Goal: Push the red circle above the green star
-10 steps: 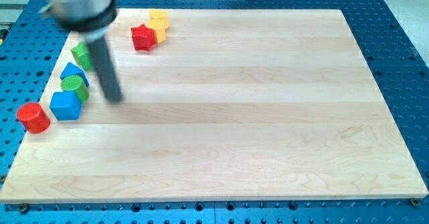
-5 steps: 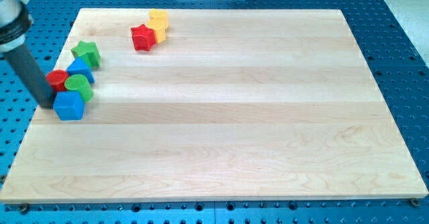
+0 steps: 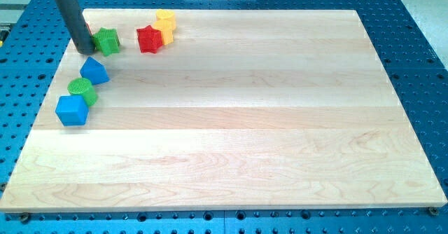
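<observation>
The green star (image 3: 107, 41) sat near the top-left corner of the pale wooden board (image 3: 238, 122), a chunky moulded block with blunt points and a matte plastic look. My tip (image 3: 85, 51), the end of a smooth dark cylindrical rod with no jaws and nothing in its hold, stood just to the left of the star, touching or nearly touching it. A thin sliver of red showed at the rod's right edge, between rod and star; this may have been the red circle (image 3: 89, 31), though the rod hid too much of it to be sure.

To the star's right lay a red star-shaped block (image 3: 149, 38), and touching that one's upper right, a yellow block (image 3: 165, 22) of unclear outline. Below the green star sat a blue wedge-like block (image 3: 94, 71), then a green cylinder (image 3: 82, 90) with a ribbed top, and lowest a blue cube (image 3: 71, 111), the last two touching.

The board showed lengthwise grain in joined planks and rested on a blue perforated metal table (image 3: 413, 52). No writing or labels could be read anywhere.
</observation>
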Robot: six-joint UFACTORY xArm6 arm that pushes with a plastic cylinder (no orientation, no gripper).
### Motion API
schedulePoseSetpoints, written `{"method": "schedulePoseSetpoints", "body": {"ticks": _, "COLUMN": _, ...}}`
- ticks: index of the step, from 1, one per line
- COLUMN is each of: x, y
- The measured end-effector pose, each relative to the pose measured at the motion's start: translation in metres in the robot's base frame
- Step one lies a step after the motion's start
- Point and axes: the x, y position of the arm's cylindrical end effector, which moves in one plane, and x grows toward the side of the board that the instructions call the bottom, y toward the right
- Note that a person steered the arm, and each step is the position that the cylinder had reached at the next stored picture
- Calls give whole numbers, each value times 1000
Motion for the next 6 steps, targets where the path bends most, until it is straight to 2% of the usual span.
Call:
{"method": "schedulePoseSetpoints", "body": {"ticks": 1, "x": 19, "y": -40}}
{"method": "schedulePoseSetpoints", "body": {"ticks": 2, "x": 15, "y": -41}}
{"method": "schedulePoseSetpoints", "body": {"ticks": 3, "x": -26, "y": -34}}
{"method": "schedulePoseSetpoints", "body": {"ticks": 5, "x": -41, "y": 4}}
{"method": "schedulePoseSetpoints", "body": {"ticks": 6, "x": -75, "y": -26}}
